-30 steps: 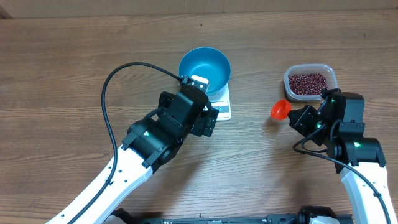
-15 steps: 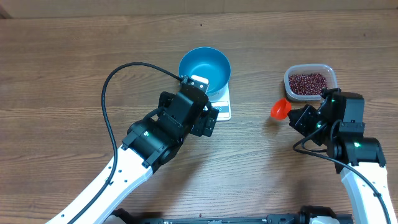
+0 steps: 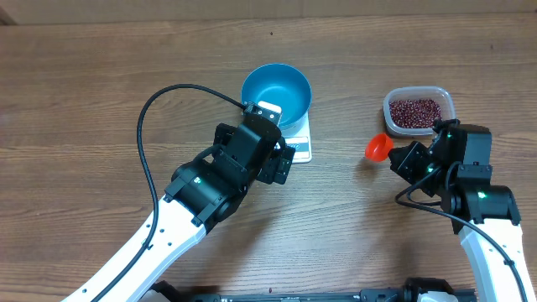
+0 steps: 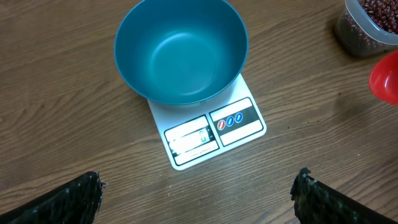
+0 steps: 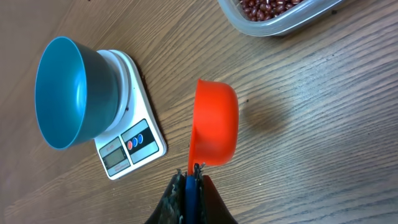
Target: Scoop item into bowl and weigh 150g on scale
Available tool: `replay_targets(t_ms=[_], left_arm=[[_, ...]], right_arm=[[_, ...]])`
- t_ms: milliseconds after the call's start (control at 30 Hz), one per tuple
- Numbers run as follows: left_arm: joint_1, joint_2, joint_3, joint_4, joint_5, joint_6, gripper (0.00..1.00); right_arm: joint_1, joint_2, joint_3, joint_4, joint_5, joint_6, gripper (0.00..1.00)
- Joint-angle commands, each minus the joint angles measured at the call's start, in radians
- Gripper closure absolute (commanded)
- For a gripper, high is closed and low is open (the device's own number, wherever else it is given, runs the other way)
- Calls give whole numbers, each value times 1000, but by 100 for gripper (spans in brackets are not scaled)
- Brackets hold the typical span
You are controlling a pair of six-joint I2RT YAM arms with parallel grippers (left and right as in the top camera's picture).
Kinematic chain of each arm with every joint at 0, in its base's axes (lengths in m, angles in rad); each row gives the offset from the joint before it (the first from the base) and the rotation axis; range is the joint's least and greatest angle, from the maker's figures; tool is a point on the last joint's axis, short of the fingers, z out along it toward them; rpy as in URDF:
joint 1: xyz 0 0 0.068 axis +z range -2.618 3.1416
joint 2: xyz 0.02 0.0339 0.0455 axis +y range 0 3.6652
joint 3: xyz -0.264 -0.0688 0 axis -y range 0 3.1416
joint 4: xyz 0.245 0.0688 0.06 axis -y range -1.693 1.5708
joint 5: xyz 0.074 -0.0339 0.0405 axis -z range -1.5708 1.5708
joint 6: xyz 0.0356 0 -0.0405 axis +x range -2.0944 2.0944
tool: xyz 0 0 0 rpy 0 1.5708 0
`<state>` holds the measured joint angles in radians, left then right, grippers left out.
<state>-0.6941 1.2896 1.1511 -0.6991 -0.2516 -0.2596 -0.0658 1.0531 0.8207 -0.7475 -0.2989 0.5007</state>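
Scale (image 4: pixel 211 132) panel clear from left wrist; overhead, left arm (image 3: pixel 220 172) overlaps it.

No legible txt: scale (image 4: pixel 211 133) display (image 4: pixel 193 138) digits too faint, btn panel (image 4: pixel 235 120) just red/blue icons.

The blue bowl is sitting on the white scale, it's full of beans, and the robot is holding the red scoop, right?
Not quite. The bowl does sit on the scale, but it is empty: the left wrist view shows its bare blue bottom. The beans are in the clear tub. The right gripper does hold the red scoop.
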Motion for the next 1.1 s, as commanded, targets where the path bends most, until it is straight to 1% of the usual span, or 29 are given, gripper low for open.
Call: replay_targets(t_ms=[0, 167, 300, 533, 633, 833, 1000, 1067], left_arm=[[0, -15, -3, 3, -18, -6, 0], [0, -15, -3, 3, -18, -7, 0], [0, -15, -3, 3, -18, -6, 1], [0, -15, -3, 3, -18, -7, 0], [0, -15, -3, 3, -18, -7, 0], [0, -15, -3, 3, -18, -7, 0], [0, -15, -3, 3, -18, -7, 1], [0, -15, -3, 3, -18, -6, 0]], right_arm=[[-3, -5, 28, 3, 6, -13, 96], [-3, -5, 40, -25, 8, -39, 96], [-3, -5, 82, -69, 16, -65, 96], [-3, -5, 240, -190, 64, -112, 96], [-3, -3, 322, -237, 116, -121, 96], [-3, 34, 485, -338, 241, -214, 96], [-3, 109, 559, -343, 370, -272, 96], [-3, 157, 575, -332, 410, -274, 96]])
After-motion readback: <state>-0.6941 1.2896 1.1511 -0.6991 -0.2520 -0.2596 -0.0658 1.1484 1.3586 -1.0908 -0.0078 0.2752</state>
